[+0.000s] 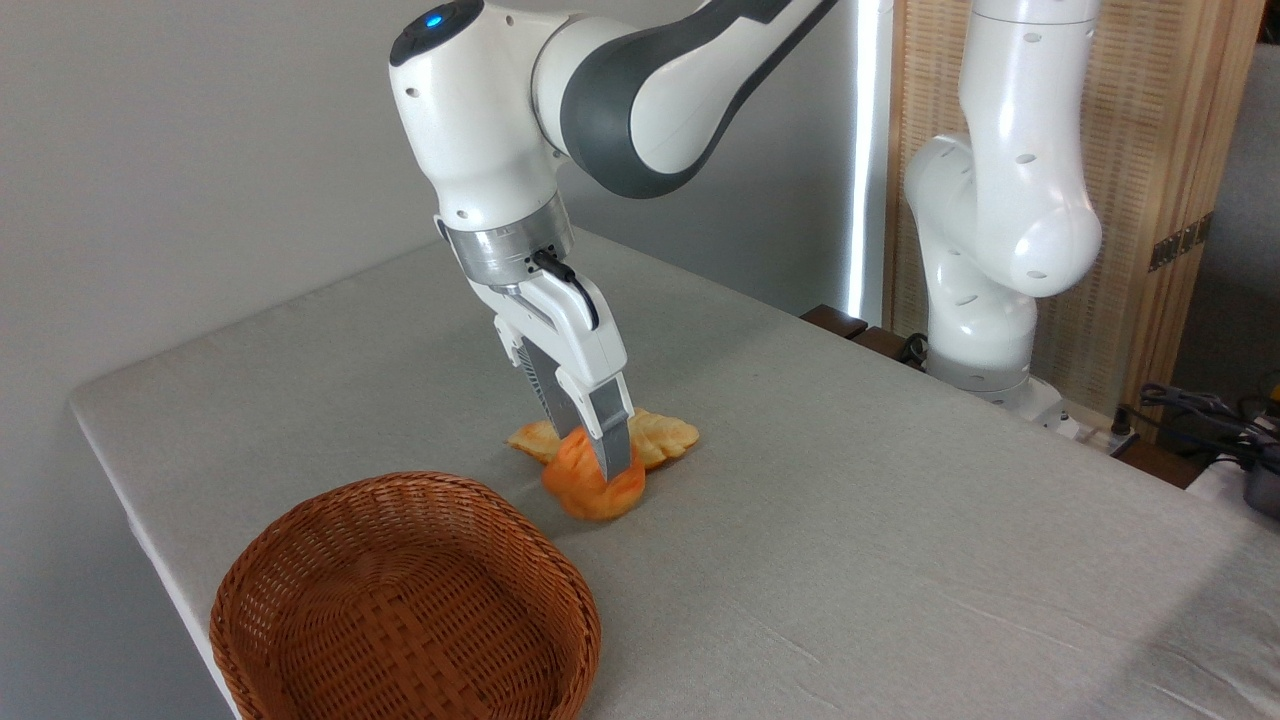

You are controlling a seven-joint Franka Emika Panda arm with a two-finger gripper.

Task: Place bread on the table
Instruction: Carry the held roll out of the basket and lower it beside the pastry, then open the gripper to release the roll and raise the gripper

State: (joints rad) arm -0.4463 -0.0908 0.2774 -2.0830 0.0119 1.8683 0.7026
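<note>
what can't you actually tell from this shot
Fixed camera view only:
- Whether the bun touches the table: its underside is hidden.
- Middle of the pale loaf: covered by the bun and gripper.
- Near side of the basket: cut off by the bottom edge.

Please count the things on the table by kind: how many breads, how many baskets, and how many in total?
Bread: 2, the orange bun between the gripper's opening fingers and the paler loaf behind it.
Basket: 1, the wicker basket, nothing inside.
Total: 3.
</note>
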